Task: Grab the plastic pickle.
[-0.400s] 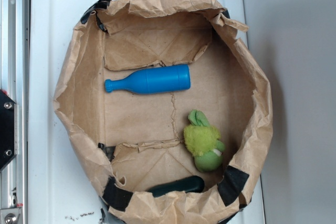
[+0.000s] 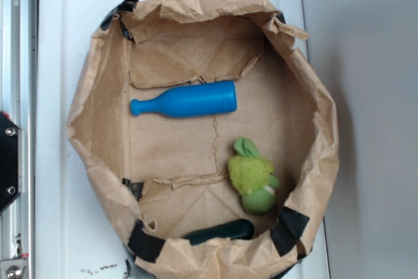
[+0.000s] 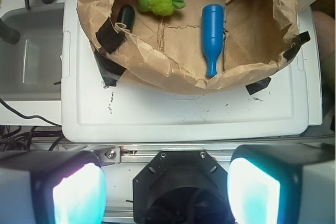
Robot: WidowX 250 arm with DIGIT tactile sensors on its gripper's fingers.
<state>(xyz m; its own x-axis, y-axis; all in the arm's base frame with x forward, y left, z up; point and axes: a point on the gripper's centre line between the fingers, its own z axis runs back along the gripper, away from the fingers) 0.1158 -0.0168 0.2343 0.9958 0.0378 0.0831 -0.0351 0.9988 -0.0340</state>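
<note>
An open brown paper bag sits on a white plastic lid; black tape patches hold the crumpled paper at the rim. In the exterior view, the plastic pickle lies at about six o'clock on the bag floor, right against the near paper wall, which hides part of its length, so only a dark green, glossy stretch with a rounded end shows. Just above it, toward four o'clock from the bag's centre, sits a fuzzy lime-green plush toy, close to the pickle, though whether they touch cannot be told. A bright blue plastic bottle lies on its side at about eleven o'clock, neck pointing to nine o'clock, well apart from both.

From the wrist view, the end effector hangs outside the bag, over a metal rail beyond the lid's edge, its two pale fingers spread wide with nothing between them. Ahead, the pickle shows at eleven o'clock, behind a tape patch on the bag's rim, beside the plush toy, with the bottle at one o'clock.
</note>
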